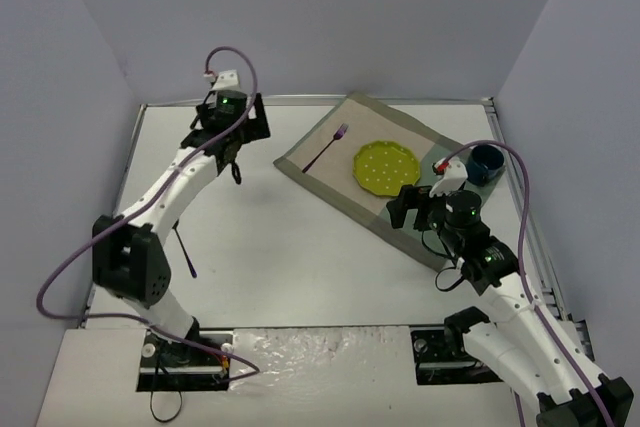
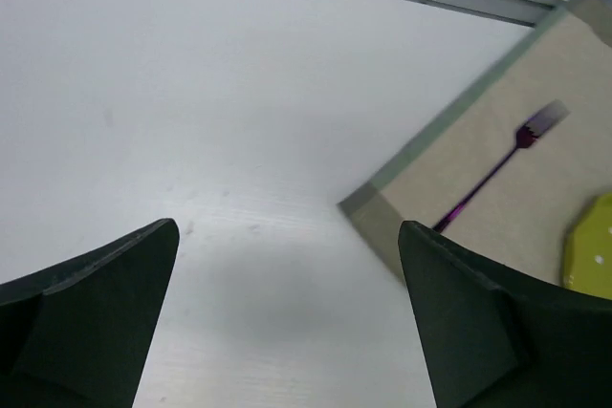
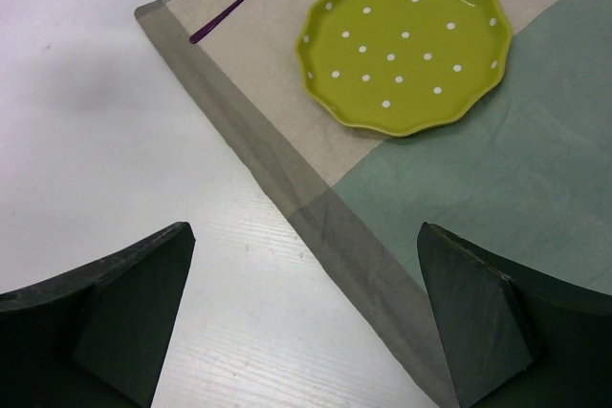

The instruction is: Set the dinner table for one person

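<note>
Your left gripper [image 2: 287, 236] is spread wide with nothing between its fingers, poised over the bare white dinner table [image 2: 191, 93]. Ahead and to its right lies a corner of the placemat [image 2: 449, 164], where a purple fork [image 2: 497, 171] points its tines away from the gripper. Your right gripper [image 3: 306, 236] is equally wide and empty. The mat's grey-green border runs diagonally under it, with tabletop to its left. Just ahead on the cloth sits the lime plate [image 3: 406, 45] (white dots, scalloped rim). A blue cup [image 1: 487, 162] stands behind that gripper, near its wrist. A thin dark utensil [image 1: 185, 252] lies well behind the left gripper.
</note>
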You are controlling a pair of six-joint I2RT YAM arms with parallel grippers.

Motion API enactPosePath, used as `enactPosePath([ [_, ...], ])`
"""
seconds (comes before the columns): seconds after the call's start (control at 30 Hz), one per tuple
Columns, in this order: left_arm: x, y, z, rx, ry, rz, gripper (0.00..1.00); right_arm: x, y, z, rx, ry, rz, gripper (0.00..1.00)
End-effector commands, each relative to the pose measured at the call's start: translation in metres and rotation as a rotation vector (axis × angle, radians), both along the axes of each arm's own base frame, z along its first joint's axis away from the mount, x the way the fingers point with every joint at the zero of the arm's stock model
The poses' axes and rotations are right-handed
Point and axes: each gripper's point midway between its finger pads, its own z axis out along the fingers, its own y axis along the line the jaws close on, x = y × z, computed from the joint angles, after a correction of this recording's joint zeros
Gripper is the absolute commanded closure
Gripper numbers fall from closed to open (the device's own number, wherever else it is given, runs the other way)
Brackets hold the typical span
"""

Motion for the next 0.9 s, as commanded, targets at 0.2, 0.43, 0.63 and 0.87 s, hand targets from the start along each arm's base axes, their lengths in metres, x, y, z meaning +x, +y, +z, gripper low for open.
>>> enactPosePath([
  [0.2, -0.115, 0.163, -0.118, -0.065, 0.253, 0.567, 0.15, 0.007, 0.018, 0.027, 0.061, -0.092, 0.081, 0.0],
  [0.43, -0.133, 0.191, -0.152, -0.101, 0.3, 0.663, 0.28, 0.001, 0.019, 0.029, 0.071, -0.106, 0.097, 0.0],
  [0.63, -0.139, 0.187, -0.176, -0.097, 0.352, 0.64, 0.45, 0.001, 0.018, 0.029, 0.07, -0.11, 0.094, 0.0],
  [0.87, -0.151, 0.182, -0.187, -0.111, 0.4, 0.637, 0.61, 0.001, 0.018, 0.029, 0.07, -0.111, 0.095, 0.0],
])
